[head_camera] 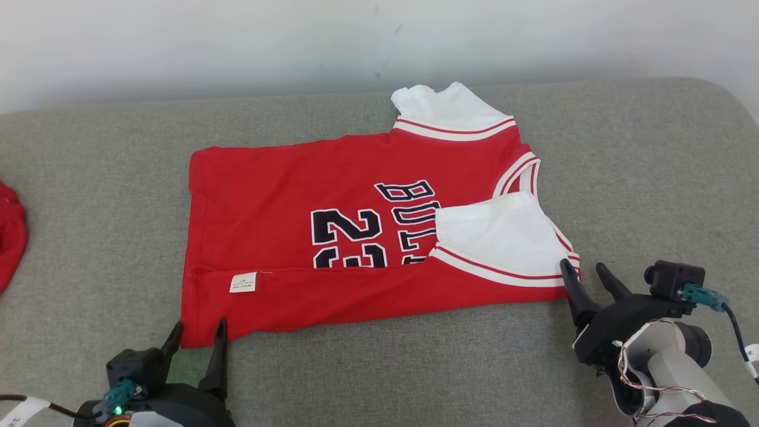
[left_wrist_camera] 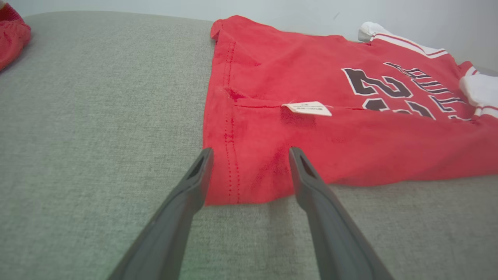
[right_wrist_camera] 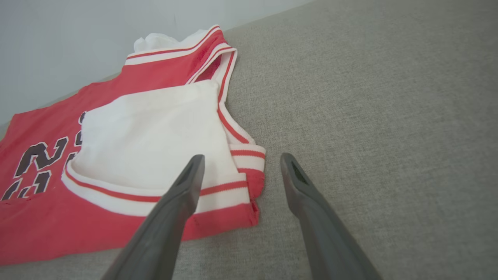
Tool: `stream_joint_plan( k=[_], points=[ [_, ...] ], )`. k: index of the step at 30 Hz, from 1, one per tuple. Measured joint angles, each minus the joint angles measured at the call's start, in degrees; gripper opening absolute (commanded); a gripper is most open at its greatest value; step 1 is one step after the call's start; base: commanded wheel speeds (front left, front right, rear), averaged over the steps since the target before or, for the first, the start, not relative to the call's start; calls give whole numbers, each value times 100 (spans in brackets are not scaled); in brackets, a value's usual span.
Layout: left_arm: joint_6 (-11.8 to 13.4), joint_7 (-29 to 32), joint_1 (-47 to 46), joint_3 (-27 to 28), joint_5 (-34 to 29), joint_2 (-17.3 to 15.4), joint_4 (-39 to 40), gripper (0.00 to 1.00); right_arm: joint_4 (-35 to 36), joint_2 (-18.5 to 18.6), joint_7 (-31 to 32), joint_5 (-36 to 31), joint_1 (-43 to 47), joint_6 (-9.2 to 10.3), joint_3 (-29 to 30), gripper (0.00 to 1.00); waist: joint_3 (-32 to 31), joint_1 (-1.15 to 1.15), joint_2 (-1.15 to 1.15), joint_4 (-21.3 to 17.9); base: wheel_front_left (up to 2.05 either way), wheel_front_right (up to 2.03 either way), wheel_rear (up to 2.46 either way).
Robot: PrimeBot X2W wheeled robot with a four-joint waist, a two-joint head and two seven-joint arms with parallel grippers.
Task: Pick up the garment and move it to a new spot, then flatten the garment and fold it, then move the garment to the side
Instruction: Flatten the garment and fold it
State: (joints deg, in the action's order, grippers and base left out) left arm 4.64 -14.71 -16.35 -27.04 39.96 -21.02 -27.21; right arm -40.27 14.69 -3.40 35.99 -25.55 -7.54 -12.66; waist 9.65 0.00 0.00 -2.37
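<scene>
Red jersey (head_camera: pixel 284 196) with white sleeves lies spread across the middle of the grey cushion (head_camera: pixel 415 367), its near edge folded up over the black print, a white label (head_camera: pixel 243 282) on the fold. The left gripper (head_camera: pixel 200 325) has its jaws spread astride the near left hem corner. The right gripper (head_camera: pixel 584 265) has its jaws spread at the near right corner, beside the folded-in white sleeve (head_camera: pixel 498 234). Another red cloth (head_camera: pixel 9 237) lies at the far left

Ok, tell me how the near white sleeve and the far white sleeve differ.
The near sleeve is folded in over the red jersey, hiding part of the black lettering; the far sleeve sticks out past the jersey onto the grey cushion. The near sleeve lies flat and wide; the far sleeve looks bunched and smaller. Both are white with red-and-white striped edging.
</scene>
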Motion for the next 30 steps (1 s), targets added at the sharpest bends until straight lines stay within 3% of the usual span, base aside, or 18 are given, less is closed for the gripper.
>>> stream_joint_plan(
  k=[8, 9, 10, 11, 12, 13, 22, 25, 30],
  points=[
    [-63, 34, -60, -2, 155, 119, -403, 100, -405, -162, 31, -90, -75, 0, -125, 100, 125, 0, 0, 43, 0, 0, 0],
    [-83, 41, -92, -11, 158, 135, -486, 100, -471, -166, 31, -119, -122, 0, -152, 91, 133, 0, 0, 59, 0, 0, 0],
    [-122, 43, -146, -2, 199, 179, -558, 91, -510, -169, 27, -130, -158, -1, -165, 41, 138, 0, 0, 75, 0, 0, 0],
    [-122, 43, -146, -2, 199, 179, -558, 47, -510, -169, 27, -130, -158, -1, -165, 0, 138, 0, 0, 75, 0, 0, 0],
    [-180, 51, -242, -32, 214, 245, -720, 29, -581, -190, 23, -120, -182, 0, -188, 0, 136, 0, 0, 109, 0, 0, 0],
    [-224, 47, -267, -24, 221, 268, -770, 0, -623, -196, 1, -111, -190, -1, -198, 0, 125, 0, 0, 121, 0, 0, 0],
    [-341, -1, -82, -70, 140, 363, -876, 0, -438, -83, -270, 105, 163, -1, -265, 0, -208, 0, 0, 192, 0, 0, 0],
    [-269, -12, 268, -48, 112, 289, -626, 0, -121, 30, -323, 224, 619, -1, -168, 0, -361, 0, 0, 223, 0, 0, 0],
    [56, 68, 928, -48, 104, 159, 107, 0, 636, 132, -172, 252, 1551, -1, 94, 0, -549, -1, 0, 291, 0, 0, 0]
  ],
)
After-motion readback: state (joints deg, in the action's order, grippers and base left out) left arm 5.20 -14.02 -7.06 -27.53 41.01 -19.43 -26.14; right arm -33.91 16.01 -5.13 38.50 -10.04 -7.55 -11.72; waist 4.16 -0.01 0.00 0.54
